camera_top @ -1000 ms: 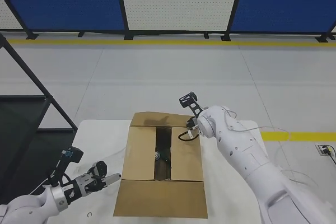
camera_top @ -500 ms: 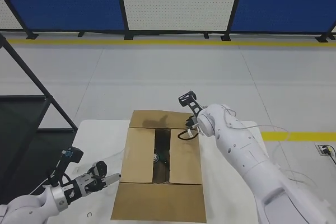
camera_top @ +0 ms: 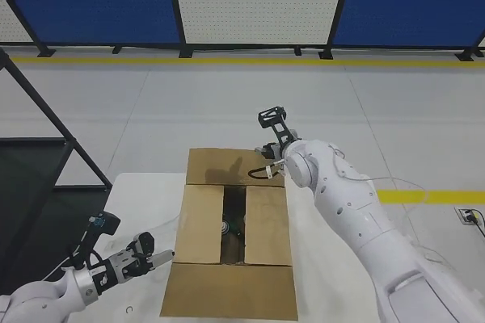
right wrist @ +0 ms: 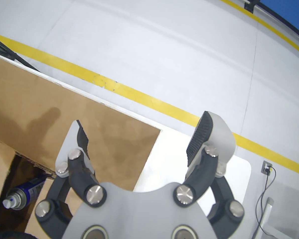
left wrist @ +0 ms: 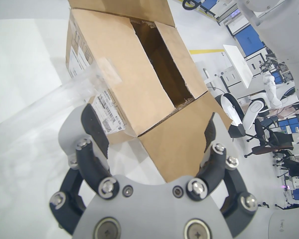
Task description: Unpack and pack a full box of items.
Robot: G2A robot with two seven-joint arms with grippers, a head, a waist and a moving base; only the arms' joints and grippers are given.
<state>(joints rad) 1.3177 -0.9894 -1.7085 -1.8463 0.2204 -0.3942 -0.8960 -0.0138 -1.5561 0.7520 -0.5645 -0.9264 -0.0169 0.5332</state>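
A brown cardboard box [camera_top: 202,222] stands on the white table [camera_top: 141,202]. Its two long flaps [left wrist: 119,58] lie almost flat, leaving a dark slot [camera_top: 235,220] between them. The far flap [camera_top: 225,166] and the near flap [camera_top: 230,289] fold outward. Through the slot I see a blue spray can [right wrist: 25,191] with a white cap. My right gripper [right wrist: 142,135] hangs open above the far flap's right corner [camera_top: 268,153], holding nothing. My left gripper [left wrist: 152,130] is open and empty, low beside the box's near left corner [camera_top: 158,258]. A clear tape strip [left wrist: 77,85] trails off the box side.
A black metal rack [camera_top: 32,161] stands left of the table. The table's far edge lies just beyond the far flap [right wrist: 94,98], with floor and a yellow line [right wrist: 139,95] behind. A small ring [camera_top: 129,309] lies on the table near the left arm.
The right gripper has risen at the box's far right corner, and the far flap has folded further outward. The left arm has not moved.
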